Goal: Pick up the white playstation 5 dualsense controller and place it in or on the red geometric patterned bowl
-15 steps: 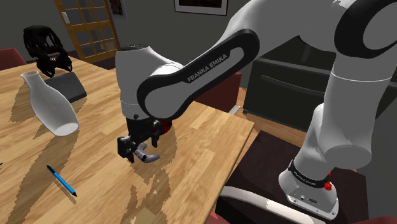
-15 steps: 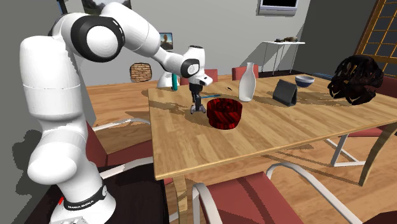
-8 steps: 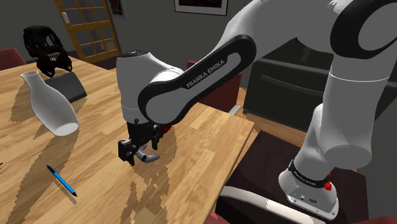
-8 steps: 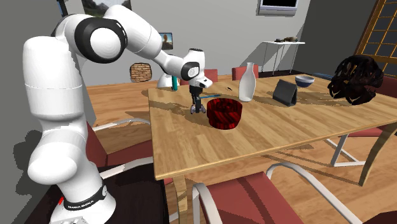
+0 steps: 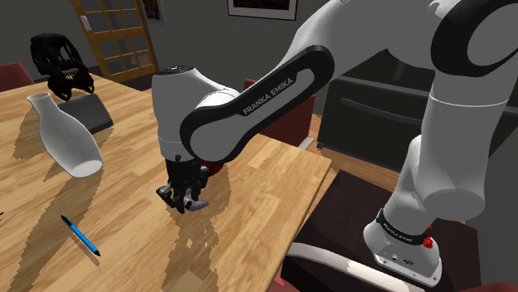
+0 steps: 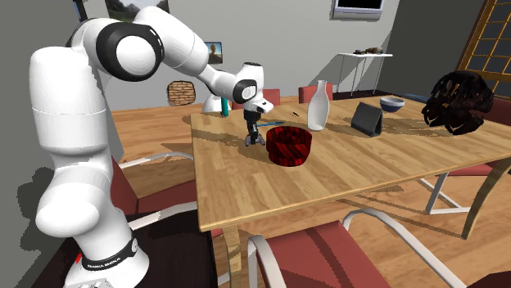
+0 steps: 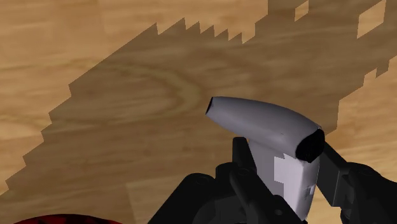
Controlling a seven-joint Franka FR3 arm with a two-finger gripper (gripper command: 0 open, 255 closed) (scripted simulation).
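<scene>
We are holding the controller (image 7: 267, 124) between the two black fingers (image 7: 245, 175) of the gripper (image 5: 184, 201). The fingers are pressing on its grey-white body from both sides with only a narrow gap, and one rounded handle is sticking out past the fingertips. The gripper with the controller is hanging low over the wooden table (image 5: 274, 166), just beside the red patterned bowl (image 6: 288, 146) and not touching it. In the second exterior view it is at the bowl's left, and in the shoulder view a small red part of the bowl is showing behind the arm, just beyond the hand. We cannot tell surely whether the controller is already free of the table; from the shadow under it, we are judging that it is a little above the wood. The bowl is standing upright with its opening upward, and its rim is looking about as high as the fingertips or higher. So the coming move is depending on this: the bowl is lying very near, sideways from the gripper, and we are needing height first, then a short travel over the rim. The handle that is sticking out is the part most likely to strike the rim if we are moving across too low.
</scene>
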